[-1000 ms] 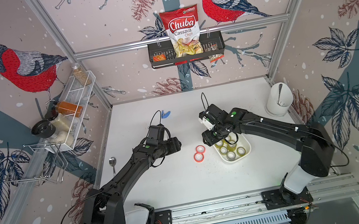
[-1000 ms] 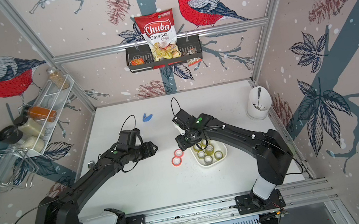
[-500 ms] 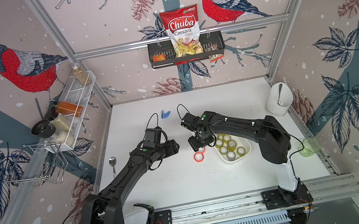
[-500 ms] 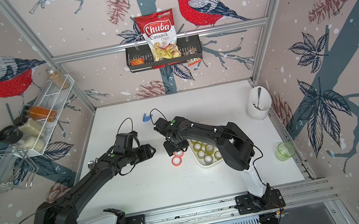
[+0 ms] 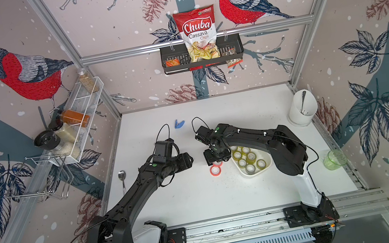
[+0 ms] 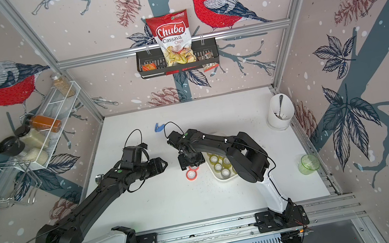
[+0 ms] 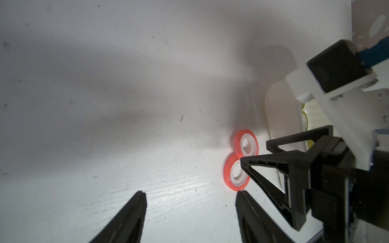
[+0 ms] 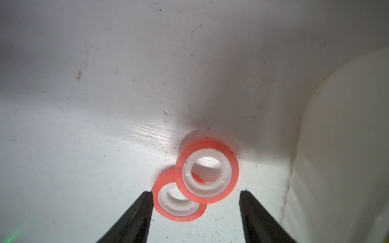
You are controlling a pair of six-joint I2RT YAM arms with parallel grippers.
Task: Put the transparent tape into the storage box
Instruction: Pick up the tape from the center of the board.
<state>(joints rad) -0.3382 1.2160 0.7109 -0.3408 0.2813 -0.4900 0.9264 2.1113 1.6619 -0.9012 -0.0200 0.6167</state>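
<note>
The step in hand is judged to be the reach for a roll lying outside the storage box (image 5: 251, 174). Several yellowish transparent tape rolls (image 5: 251, 156) are seen lying flat inside the box. On the worktop (image 5: 202, 202), just beside the box's wall on the side towards the left arm, an upper red roll (image 8: 207, 144) is propped at a tilt over the edge of a lower red roll (image 8: 179, 210), which lies flat. Both are of translucent red tape on white cores.

The right end effector (image 8: 195, 191) is held directly above this pair, its jaws set apart and nothing clamped between them. One fingertip (image 8: 145, 202) is seen just beside the lower red roll, though contact cannot be told. The left end effector (image 7: 190, 192) is held farther from the box, its jaws likewise apart and empty, pointed towards the two rolls.

If the red rolls are counted among the tape meant, the task is judged mostly done, with these two not yet moved. For the next move, a descent is called for so that the jaws straddle one roll only; the tilted upper one is probably the easier. A closing across its outer band would follow, then a lift clear of the rim and a release over whatever free spot the box offers. Care is needed that the lower red roll is not dragged along.
</note>
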